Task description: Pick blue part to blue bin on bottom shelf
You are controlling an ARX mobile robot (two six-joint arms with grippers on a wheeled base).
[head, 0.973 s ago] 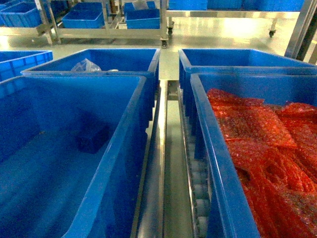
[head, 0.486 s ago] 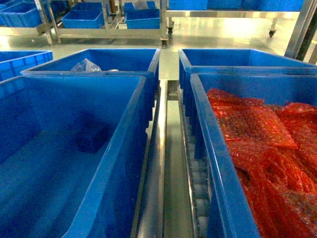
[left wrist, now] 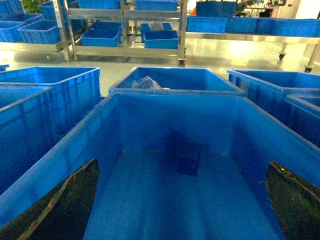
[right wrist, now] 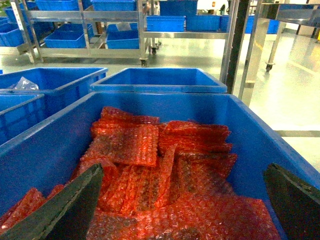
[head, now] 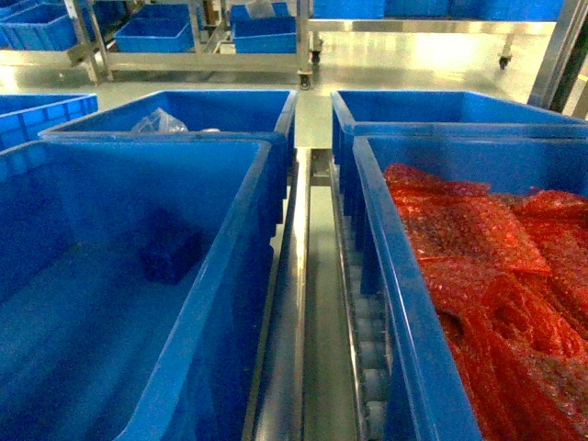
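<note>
The blue part [head: 170,254] lies on the floor of the blue bin [head: 241,220], toward its far wall. In the left wrist view the blue part [left wrist: 189,163] sits ahead, deep inside the blue bin [left wrist: 175,96]. My left gripper [left wrist: 183,165] hangs open above this bin, its dark fingers [left wrist: 75,200] spread wide with nothing between them. My right gripper [right wrist: 183,168] is open too, its fingers [right wrist: 75,205] empty over red packets. Neither gripper shows in the head view. The bins rest on the bottom shelf [head: 299,303], whose steel rails and white rollers [head: 369,349] run between them.
A like blue tote [head: 390,276] full of red bubble-wrap packets [head: 478,266] stands on the right. Two more blue bins [head: 211,115] stand behind, one holding a clear plastic bag [head: 158,121]. Steel racks with further bins [head: 156,37] line the back.
</note>
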